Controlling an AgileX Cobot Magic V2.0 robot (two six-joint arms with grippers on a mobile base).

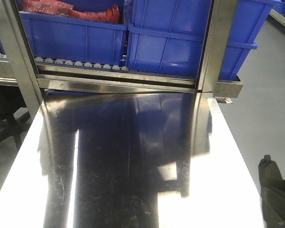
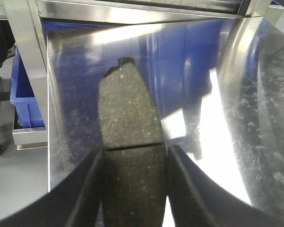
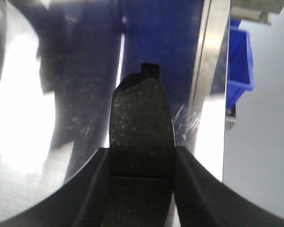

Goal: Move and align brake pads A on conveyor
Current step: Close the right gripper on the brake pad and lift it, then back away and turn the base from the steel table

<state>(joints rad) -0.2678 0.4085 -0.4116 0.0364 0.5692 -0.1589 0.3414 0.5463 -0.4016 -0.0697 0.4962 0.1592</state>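
left wrist view: a dark speckled brake pad [image 2: 130, 113], a thin groove across it, sits lengthwise between the fingers [image 2: 87, 189] of the left gripper [image 2: 135, 153], which press on its long edges, over the shiny steel table [image 2: 71, 94]. right wrist view: a second brake pad [image 3: 141, 123] is clamped the same way by the right gripper [image 3: 141, 158] near the table's right edge. beyond the table's far end, blue bins [image 1: 76, 38] stand on a roller rack [image 1: 76, 62].

Left brake pad [image 2: 128, 109] dark grey, pale speckles; right brake pad [image 3: 139, 127] near-black, same fleck. End effector fingers [image 2: 85, 189] black. Worktop [image 1: 133, 190] mirror-silver. Bins [image 1: 166, 42] blue.
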